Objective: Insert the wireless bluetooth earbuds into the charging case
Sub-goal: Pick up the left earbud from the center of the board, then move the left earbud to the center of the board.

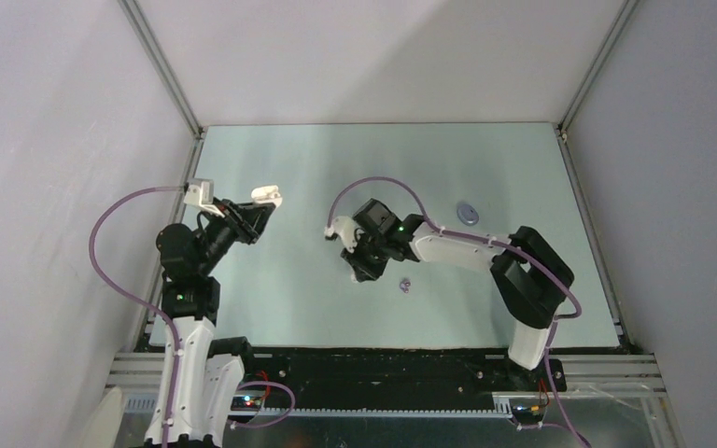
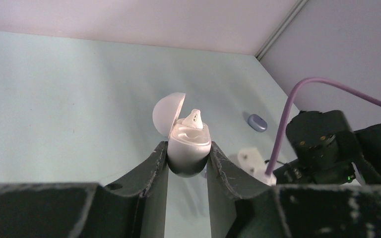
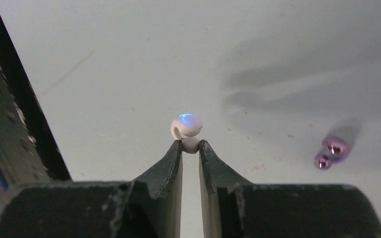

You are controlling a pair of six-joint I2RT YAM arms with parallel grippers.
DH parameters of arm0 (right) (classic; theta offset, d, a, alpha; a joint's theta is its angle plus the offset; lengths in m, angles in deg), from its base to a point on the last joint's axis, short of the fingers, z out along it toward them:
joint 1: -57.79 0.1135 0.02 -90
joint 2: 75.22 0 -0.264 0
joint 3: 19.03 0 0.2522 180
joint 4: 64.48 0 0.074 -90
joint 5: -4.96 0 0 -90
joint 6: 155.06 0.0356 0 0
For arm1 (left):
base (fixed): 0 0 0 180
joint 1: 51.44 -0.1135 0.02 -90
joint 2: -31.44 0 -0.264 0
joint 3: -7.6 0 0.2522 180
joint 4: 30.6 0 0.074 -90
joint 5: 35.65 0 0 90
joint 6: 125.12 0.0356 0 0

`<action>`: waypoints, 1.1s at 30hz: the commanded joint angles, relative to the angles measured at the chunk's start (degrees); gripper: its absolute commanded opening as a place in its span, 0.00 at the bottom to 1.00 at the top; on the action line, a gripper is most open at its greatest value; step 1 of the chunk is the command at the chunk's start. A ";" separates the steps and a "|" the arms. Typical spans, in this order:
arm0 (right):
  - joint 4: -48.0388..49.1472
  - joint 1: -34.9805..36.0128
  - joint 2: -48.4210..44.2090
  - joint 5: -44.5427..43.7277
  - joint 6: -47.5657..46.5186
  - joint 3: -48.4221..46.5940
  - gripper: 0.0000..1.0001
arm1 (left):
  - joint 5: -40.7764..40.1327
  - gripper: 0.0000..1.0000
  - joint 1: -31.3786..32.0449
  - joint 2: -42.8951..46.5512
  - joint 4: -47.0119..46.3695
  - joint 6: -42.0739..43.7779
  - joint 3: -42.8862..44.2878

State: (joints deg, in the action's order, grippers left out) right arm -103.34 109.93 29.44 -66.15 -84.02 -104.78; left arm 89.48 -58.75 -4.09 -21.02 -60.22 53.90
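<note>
Nearest the arm bases, the right claw (image 3: 190, 144) is pinched shut on the lower end of a small rounded white plastic earbud (image 3: 187, 125), down by the pale bench (image 3: 104, 74). Its target lies to the left and farther back: a white egg-shaped plastic charging case (image 2: 191, 141), lid open, clamped upright in the left claw (image 2: 188, 147) with one white seated bud (image 2: 194, 119). I'd judge the right arm must carry its bud across.

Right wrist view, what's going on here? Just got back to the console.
The left gripper holds the white case clear of the table, lid open, with a first white earbud seated in it. The right gripper is low over the table, jaws pinched on the second white earbud. Two purple earbuds lie loose beside it, and the closed purple case sits farther back, untouched.
</note>
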 commanded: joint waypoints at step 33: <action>1.05 -26.30 -8.37 -5.50 52.14 10.99 0.45 | 0.75 0.00 -0.60 -10.02 1.05 4.17 7.70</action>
State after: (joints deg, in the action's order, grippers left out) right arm -103.06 84.99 22.30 -79.89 -31.54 -93.63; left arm 89.55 -58.77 -13.86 -18.82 -57.54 58.36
